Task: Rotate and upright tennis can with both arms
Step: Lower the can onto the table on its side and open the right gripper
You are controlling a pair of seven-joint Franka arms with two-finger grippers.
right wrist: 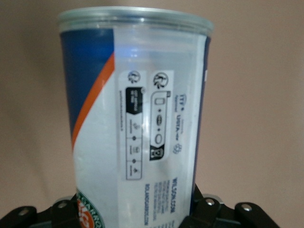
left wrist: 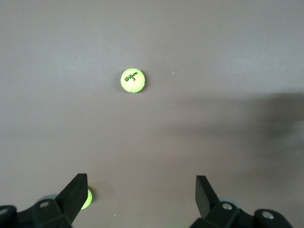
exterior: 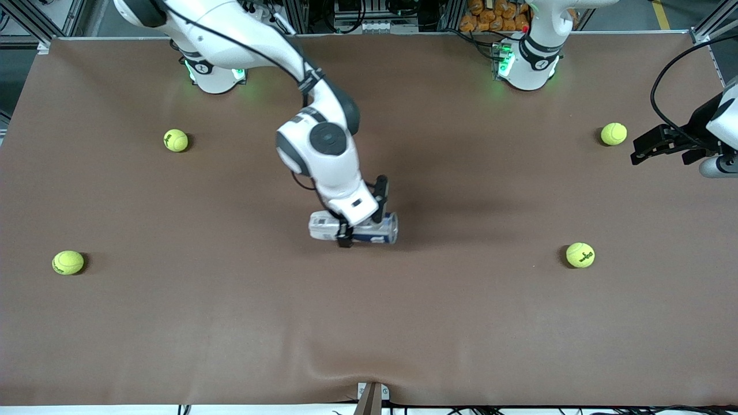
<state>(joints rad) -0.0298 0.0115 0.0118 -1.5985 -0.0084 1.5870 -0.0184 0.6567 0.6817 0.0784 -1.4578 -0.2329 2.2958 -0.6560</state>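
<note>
The tennis can (exterior: 382, 229) is held on its side above the middle of the brown table, its silver rim toward the left arm's end. My right gripper (exterior: 363, 222) comes down from above and is shut on the can, one finger on each side of it. In the right wrist view the can (right wrist: 137, 109) fills the frame, white, navy and orange label showing, with my right gripper (right wrist: 135, 216) clasping its body. My left gripper (exterior: 648, 147) waits open and empty above the table's edge at the left arm's end; it also shows in the left wrist view (left wrist: 140, 194).
Several yellow-green tennis balls lie on the table: two toward the right arm's end (exterior: 176, 140) (exterior: 68, 262), two toward the left arm's end (exterior: 613, 134) (exterior: 580, 255). The left wrist view shows one ball (left wrist: 132, 80) and another (left wrist: 87, 198) half hidden by a finger.
</note>
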